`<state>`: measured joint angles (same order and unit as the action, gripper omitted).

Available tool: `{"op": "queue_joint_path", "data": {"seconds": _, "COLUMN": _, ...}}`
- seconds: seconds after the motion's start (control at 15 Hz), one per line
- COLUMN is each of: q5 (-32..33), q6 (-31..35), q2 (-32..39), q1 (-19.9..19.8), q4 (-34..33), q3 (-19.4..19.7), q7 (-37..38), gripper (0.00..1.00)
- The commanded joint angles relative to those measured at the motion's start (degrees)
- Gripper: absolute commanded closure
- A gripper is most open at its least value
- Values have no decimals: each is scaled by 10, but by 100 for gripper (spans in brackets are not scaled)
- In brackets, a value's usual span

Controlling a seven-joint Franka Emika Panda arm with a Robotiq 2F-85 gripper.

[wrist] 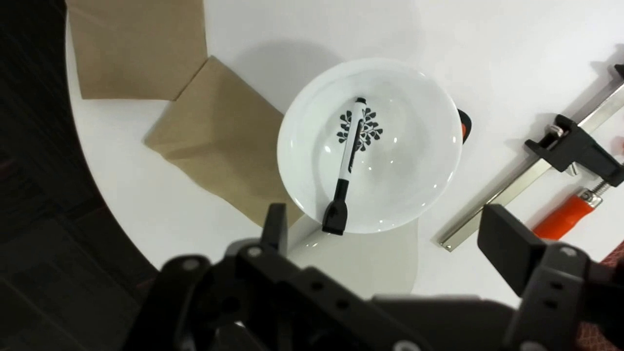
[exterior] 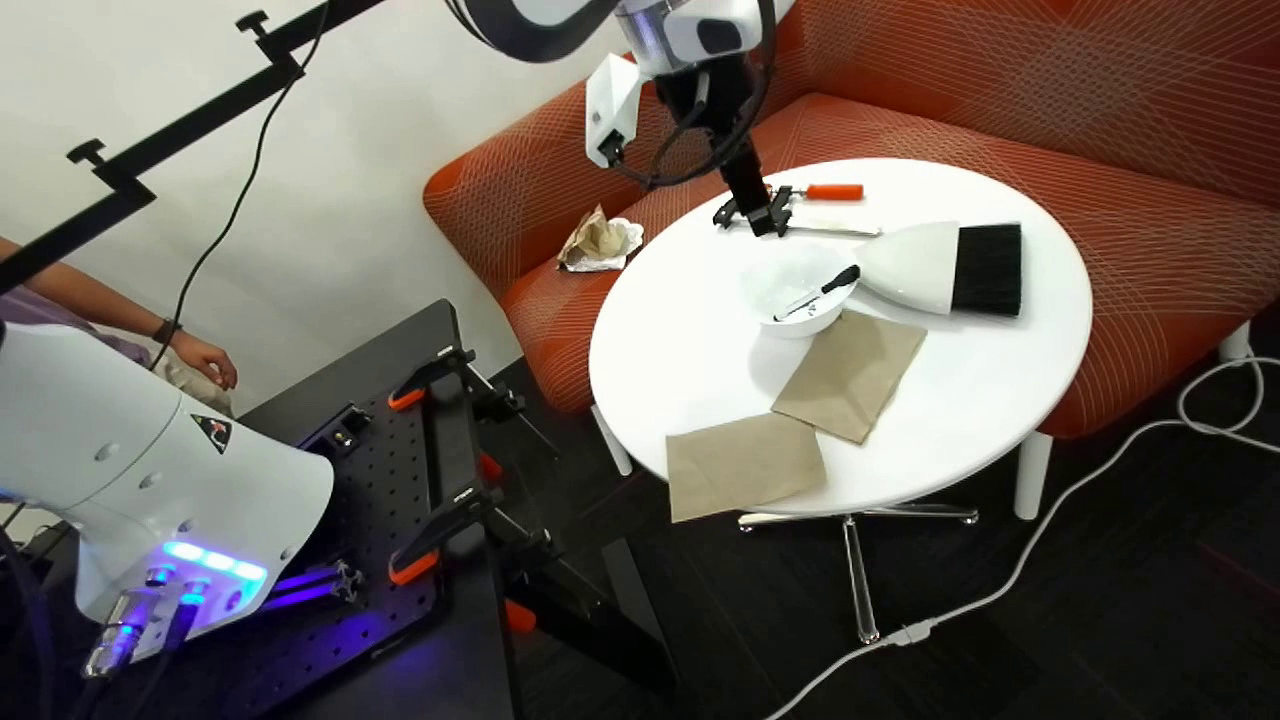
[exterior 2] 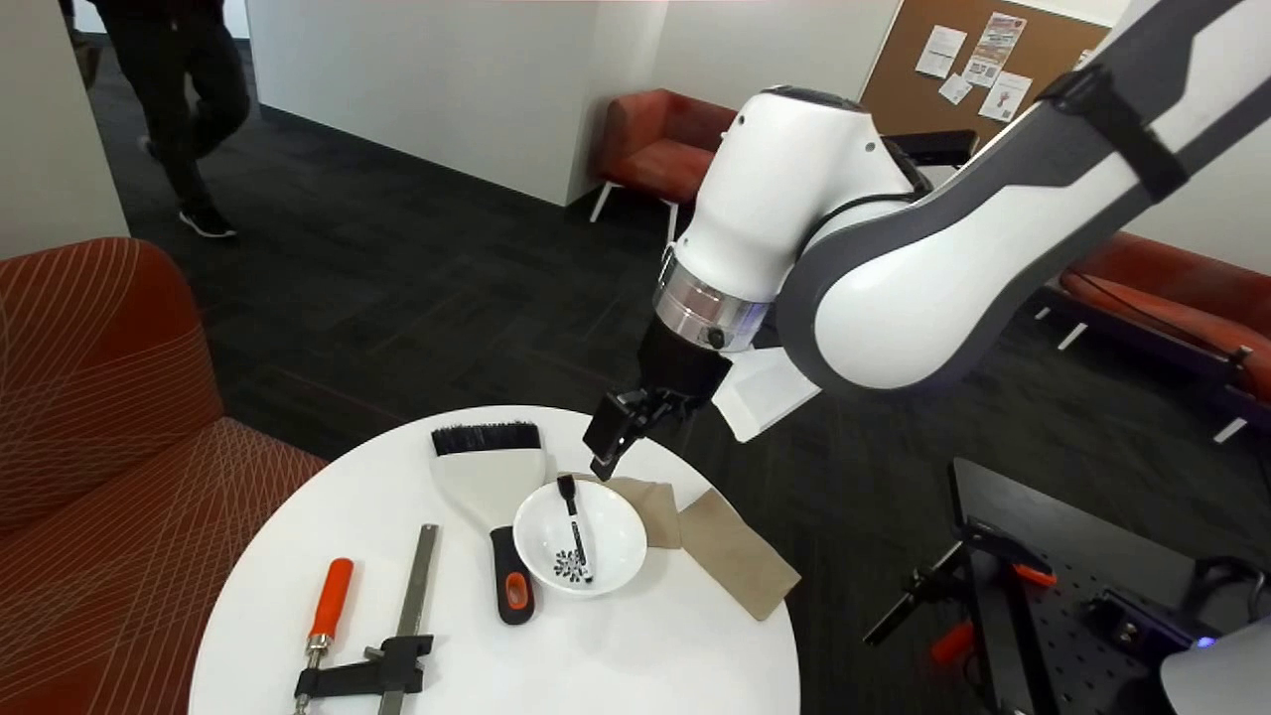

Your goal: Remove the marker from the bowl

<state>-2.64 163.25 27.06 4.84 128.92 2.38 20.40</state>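
We have the bowl [wrist: 414,161] on a round white surface [exterior: 670,360], and the marker [wrist: 349,156] leans inside that bowl, its wide black cap up on the rim. The hand [wrist: 387,234] hangs spread wide above the surface near the bowl, apart from the marker. Just beside the bowl we see a brush [exterior 2: 487,487], partly hidden by it in the wrist view; whether the two touch we cannot tell. A brown sheet [exterior: 850,375] lies beside the bowl, with a second brown sheet [exterior: 745,465] farther from it, while a clamp [exterior 2: 402,660] lies on the opposite side of the bowl from both. In an exterior view we find a red sofa [exterior: 1000,130] beyond the bowl; well apart from the bowl are dark carpet [exterior 2: 397,298], a person [exterior 2: 184,89] in dark clothes and a cork board [exterior 2: 1048,50] pinned with papers [exterior 2: 995,48].
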Motion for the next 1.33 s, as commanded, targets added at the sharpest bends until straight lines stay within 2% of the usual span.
{"op": "queue_joint_path", "data": {"seconds": 0.0, "q5": -29, "q6": 22, "q2": 48, "q1": 15, "q4": -39, "q3": 9, "q7": 22, "gripper": 0}}
{"op": "queue_joint_path", "data": {"seconds": 0.53, "q5": -82, "q6": 40, "q2": 141, "q1": 25, "q4": -112, "q3": 18, "q7": 47, "gripper": 0}}
{"op": "queue_joint_path", "data": {"seconds": 0.67, "q5": -89, "q6": 39, "q2": 159, "q1": 27, "q4": -127, "q3": 21, "q7": 53, "gripper": 26}}
{"op": "queue_joint_path", "data": {"seconds": 0.87, "q5": -96, "q6": 35, "q2": 180, "q1": 30, "q4": -146, "q3": 24, "q7": 53, "gripper": 51}}
{"op": "queue_joint_path", "data": {"seconds": 1.13, "q5": -100, "q6": 32, "q2": 206, "q1": 33, "q4": -169, "q3": 31, "q7": 56, "gripper": 56}}
{"op": "queue_joint_path", "data": {"seconds": 1.27, "q5": -100, "q6": 30, "q2": 219, "q1": 37, "q4": -180, "q3": 37, "q7": 59, "gripper": 49}}
